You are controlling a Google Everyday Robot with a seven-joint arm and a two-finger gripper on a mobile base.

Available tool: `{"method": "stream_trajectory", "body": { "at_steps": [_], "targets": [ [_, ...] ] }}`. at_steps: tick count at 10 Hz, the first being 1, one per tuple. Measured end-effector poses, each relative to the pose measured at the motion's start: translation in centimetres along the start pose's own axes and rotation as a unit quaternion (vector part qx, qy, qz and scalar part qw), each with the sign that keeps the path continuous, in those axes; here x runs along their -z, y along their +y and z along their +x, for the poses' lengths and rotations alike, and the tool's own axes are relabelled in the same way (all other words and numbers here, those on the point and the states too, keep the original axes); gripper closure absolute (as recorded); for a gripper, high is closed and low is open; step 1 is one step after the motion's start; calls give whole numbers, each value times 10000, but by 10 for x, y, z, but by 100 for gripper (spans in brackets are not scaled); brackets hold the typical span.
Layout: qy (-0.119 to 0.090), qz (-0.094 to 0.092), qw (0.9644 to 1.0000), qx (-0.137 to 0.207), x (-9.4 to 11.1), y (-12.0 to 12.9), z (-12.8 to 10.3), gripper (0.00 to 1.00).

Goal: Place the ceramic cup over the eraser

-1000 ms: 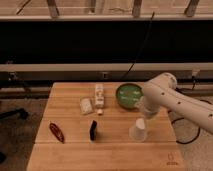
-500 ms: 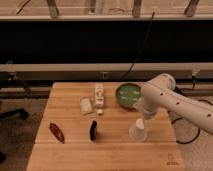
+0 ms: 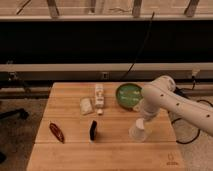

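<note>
The white ceramic cup [image 3: 139, 131] stands on the wooden table [image 3: 75, 155], narrow end up, right of centre. My gripper [image 3: 143, 120] reaches down from the right and sits a little above the cup's top, jaws wide; the cup rests on the table. The black eraser [image 3: 93, 130] stands about a hand's width to the left of the cup, with bare wood between them.
A green bowl [image 3: 129, 95] sits just behind the cup, under my arm. A pale whitish block [image 3: 86, 105] and a slim white object [image 3: 100, 95] lie behind the eraser. A dark red elongated object [image 3: 56, 132] lies near the left edge.
</note>
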Motion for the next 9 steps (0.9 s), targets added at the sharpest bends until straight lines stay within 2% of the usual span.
{"method": "stream_trajectory", "body": {
  "at_steps": [5,6,7,8,9],
  "targets": [
    [-167,-66,9998,-34,-13,6,4,20],
    [-198,-60,9998,-30,-15,5,3,23],
    [-223,-61,9997,-24,-17,5,3,30],
    [-250,-67,9997,2,-18,6,2,42],
    [-262,-71,9996,23,-19,6,0,51]
  ]
}}
